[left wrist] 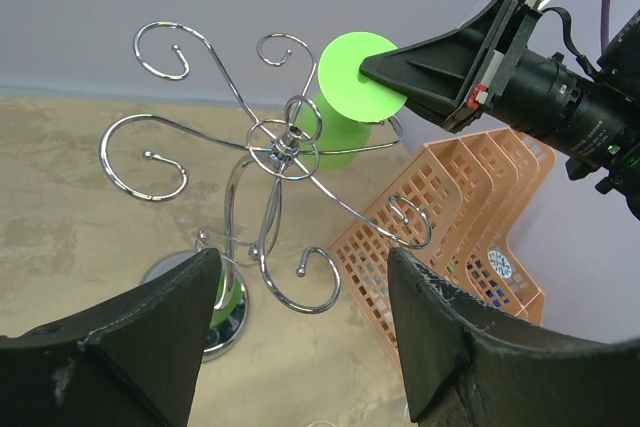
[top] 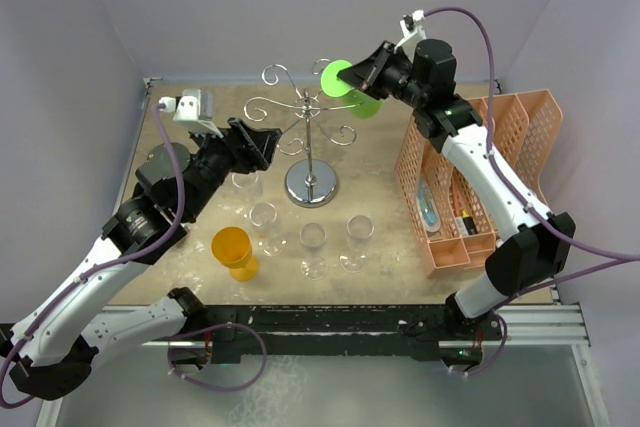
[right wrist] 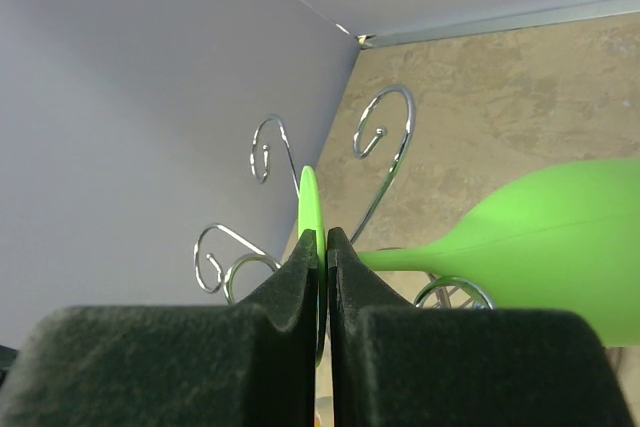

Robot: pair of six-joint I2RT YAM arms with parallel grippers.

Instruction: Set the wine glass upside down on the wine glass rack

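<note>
**A:** Right arm (top: 500, 187) reaching up and forward from its base, elbow bent, forearm angled inward, wrist pointing left across the middle.

**B:** And the right gripper (top: 347, 75)?

**A:** High in the air, fingers (right wrist: 290, 287) squeezed together, pinching the thin foot of the wine glass (right wrist: 560, 237) edge-on.

**B:** Over to the left arm (top: 120, 237).

**A:** It comes in on the diagonal from the near left corner, forearm raised, wrist aimed right.

**B:** State of the left gripper (left wrist: 300, 259)?

**A:** Jaws spread wide, two black pads well apart, nothing between them, hanging off the table.
</note>
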